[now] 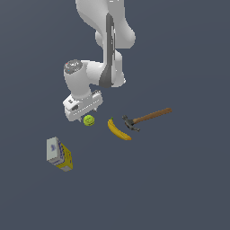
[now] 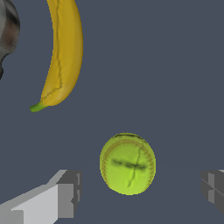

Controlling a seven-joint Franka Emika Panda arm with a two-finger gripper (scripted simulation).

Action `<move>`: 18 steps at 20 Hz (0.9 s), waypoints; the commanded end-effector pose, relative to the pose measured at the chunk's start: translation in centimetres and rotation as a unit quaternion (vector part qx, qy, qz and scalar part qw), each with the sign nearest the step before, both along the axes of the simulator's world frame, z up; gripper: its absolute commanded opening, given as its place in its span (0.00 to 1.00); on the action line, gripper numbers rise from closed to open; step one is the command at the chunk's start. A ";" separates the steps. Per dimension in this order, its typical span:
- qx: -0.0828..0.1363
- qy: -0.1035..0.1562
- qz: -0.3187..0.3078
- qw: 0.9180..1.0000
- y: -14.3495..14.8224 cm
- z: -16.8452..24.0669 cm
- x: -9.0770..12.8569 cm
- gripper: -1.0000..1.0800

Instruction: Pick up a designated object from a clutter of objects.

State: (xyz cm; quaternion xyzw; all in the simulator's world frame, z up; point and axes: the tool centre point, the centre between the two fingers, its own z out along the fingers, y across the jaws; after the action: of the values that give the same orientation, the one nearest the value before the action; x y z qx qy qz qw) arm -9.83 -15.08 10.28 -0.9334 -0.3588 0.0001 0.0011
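The small yellow-green ball [image 1: 89, 120] sits on the dark surface [image 1: 179, 188], a little left of the middle of the exterior view. It is the thing to pick up. The gripper [image 1: 85, 115] hangs right over it, just up and to the left of the ball in that picture.

In the wrist view the ball [image 2: 127, 163] is low in the frame, between the two fingers [image 2: 65, 192]. The jaws are spread wide and hold nothing — there is a gap on each side of the ball. The ball is not quite in the middle of the gap; it lies nearer one finger than the other.

The banana [image 1: 118, 130] lies just to the right of the ball in the exterior view, near it but not touching. The hammer [image 1: 146, 118] is farther right, its dark head close to the banana. The yellow box [image 1: 59, 154] with the grey-white face is at the lower left, well apart from the rest.

This looks like the step just before the grab. Next the arm likely needs to go down until the fingers are beside the ball, then squeeze gently — a round ball can roll or pop out if it is pinched off-centre. The banana seems far enough away not to get bumped.
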 end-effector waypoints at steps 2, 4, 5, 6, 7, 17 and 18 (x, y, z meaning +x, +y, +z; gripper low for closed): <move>-0.001 0.000 0.014 1.000 -0.4 -0.6 -0.6 0.96; -0.001 -0.001 0.019 1.000 -0.6 -0.9 -0.9 0.96; -0.001 -0.001 0.021 1.000 -0.6 -1.0 -1.0 0.96; -0.001 -0.001 0.022 1.000 -0.7 -1.0 -1.1 0.96; -0.001 -0.001 0.023 1.000 -0.7 -1.1 -1.1 0.96; -0.001 0.000 0.023 1.000 -0.7 -2.4 -1.2 0.96; -0.001 0.000 0.023 1.000 -0.7 -2.8 -1.2 0.96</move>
State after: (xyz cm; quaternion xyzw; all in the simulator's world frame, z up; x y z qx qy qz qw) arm -10.97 -15.81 8.03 -0.9250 -0.3801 -0.0001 -0.0001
